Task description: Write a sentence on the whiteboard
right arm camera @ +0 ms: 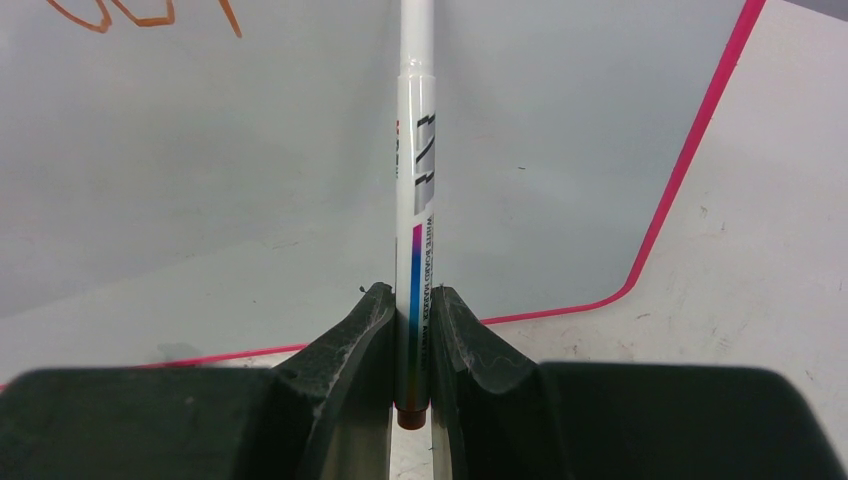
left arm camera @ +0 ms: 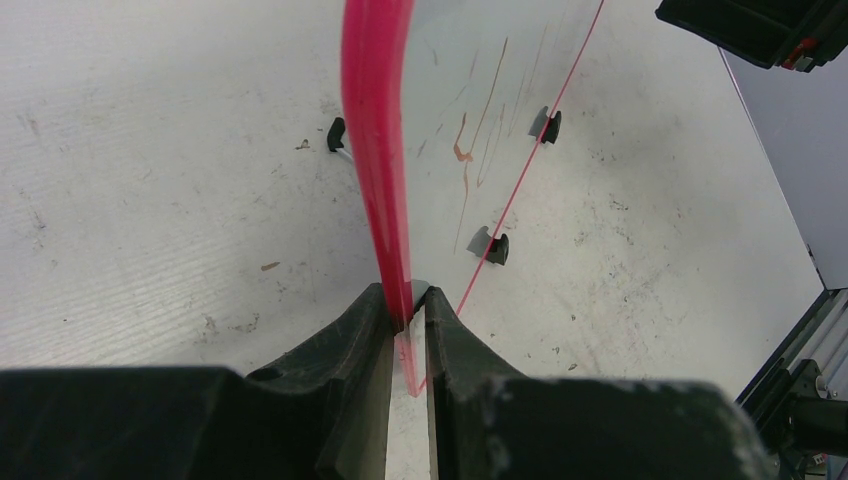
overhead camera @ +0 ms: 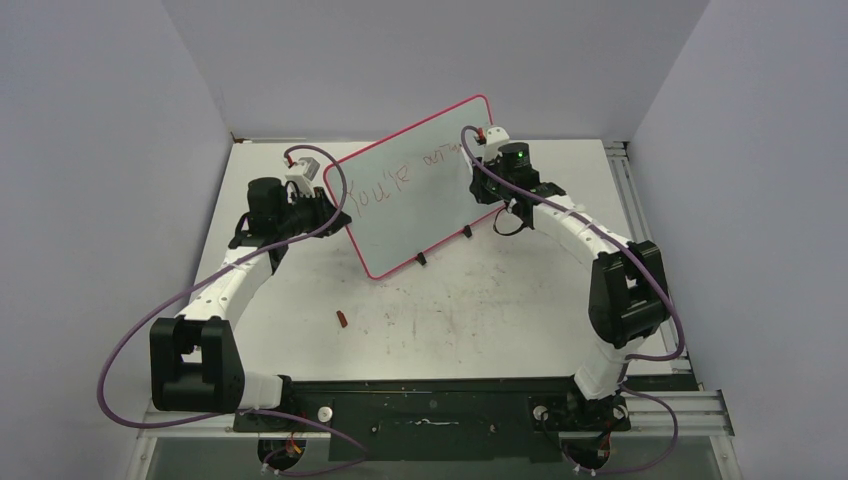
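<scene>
Sentence point(overhead camera: 385, 185) on whiteboard point(overhead camera: 430, 215) reads only "You're" plus a started second word, left gripper point(left arm camera: 410, 300) clamping whiteboard's left edge, right gripper point(right arm camera: 410, 300) clenching marker point(right arm camera: 415, 180).

Even bright light, sharp focus

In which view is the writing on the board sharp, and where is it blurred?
Top view: even light, the writing on the board small yet readable. Left wrist view: the red rim near the lens soft, strokes foreshortened. Right wrist view: the marker sharp.
</scene>
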Controlling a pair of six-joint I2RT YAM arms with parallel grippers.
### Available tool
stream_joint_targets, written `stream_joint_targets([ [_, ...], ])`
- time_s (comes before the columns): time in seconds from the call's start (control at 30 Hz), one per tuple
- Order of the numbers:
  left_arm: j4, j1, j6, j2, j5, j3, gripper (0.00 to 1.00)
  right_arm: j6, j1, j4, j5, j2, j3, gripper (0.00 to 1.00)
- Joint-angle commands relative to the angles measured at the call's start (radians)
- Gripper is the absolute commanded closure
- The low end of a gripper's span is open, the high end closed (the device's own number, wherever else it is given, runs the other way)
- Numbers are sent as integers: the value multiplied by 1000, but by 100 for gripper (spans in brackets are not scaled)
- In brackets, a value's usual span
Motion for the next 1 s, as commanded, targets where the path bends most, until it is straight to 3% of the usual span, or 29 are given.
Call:
stream_joint_targets([
  [0.0, -33, -4, 19, -24, -27, 36, 100, -1, 2, 14, 41, 10, 54, 95],
  [0.97, -36, -12, 19, -26, -27, 38, 100, -6, 22, -13, 42, 5, 4, 95],
])
